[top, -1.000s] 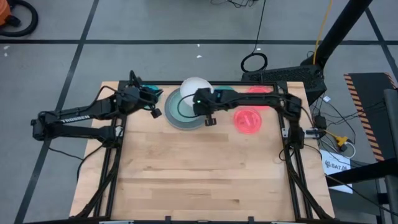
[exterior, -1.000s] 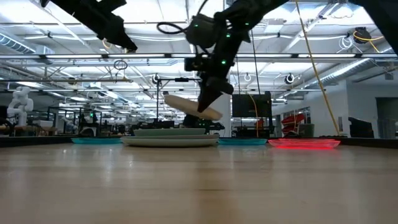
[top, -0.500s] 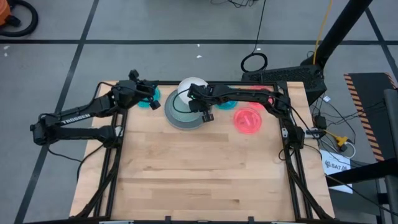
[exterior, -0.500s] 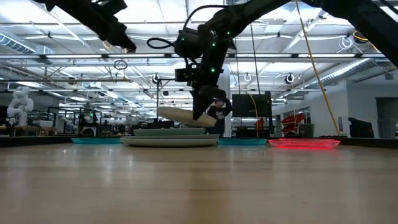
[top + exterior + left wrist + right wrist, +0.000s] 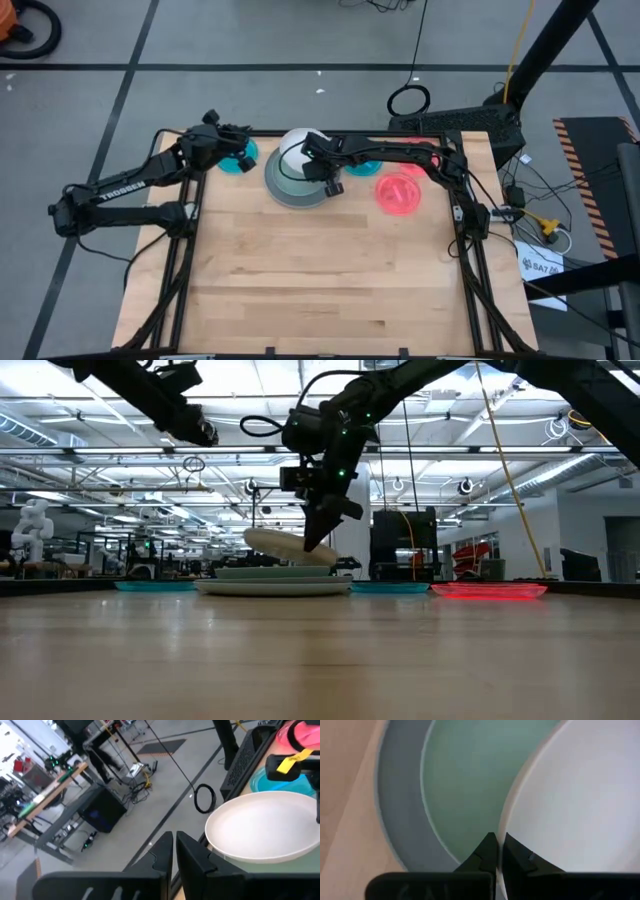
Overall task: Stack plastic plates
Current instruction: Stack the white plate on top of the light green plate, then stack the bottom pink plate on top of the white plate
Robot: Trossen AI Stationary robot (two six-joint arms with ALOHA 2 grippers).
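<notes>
Plates: 1 white [image 5: 298,146] in right gripper [image 5: 322,177], 2 stacked below.

Left claw [image 5: 174,851] shut, over desk edge.
White plate [image 5: 262,825] ahead; teal plate [image 5: 280,782] and pink plate [image 5: 305,732] beyond; grey floor [image 5: 165,785] behind.

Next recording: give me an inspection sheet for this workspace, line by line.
Surface: wooden table, near half bare.
Job's things: white plate tilted above mint plate on grey plate; teal plates and pink plate at the far edge.
Clutter: nothing seen.
Grippers: right claw shut on white plate's rim; left claw shut, raised, empty.
Cables: coil on floor.
Surroundings: workshop benches.
</notes>
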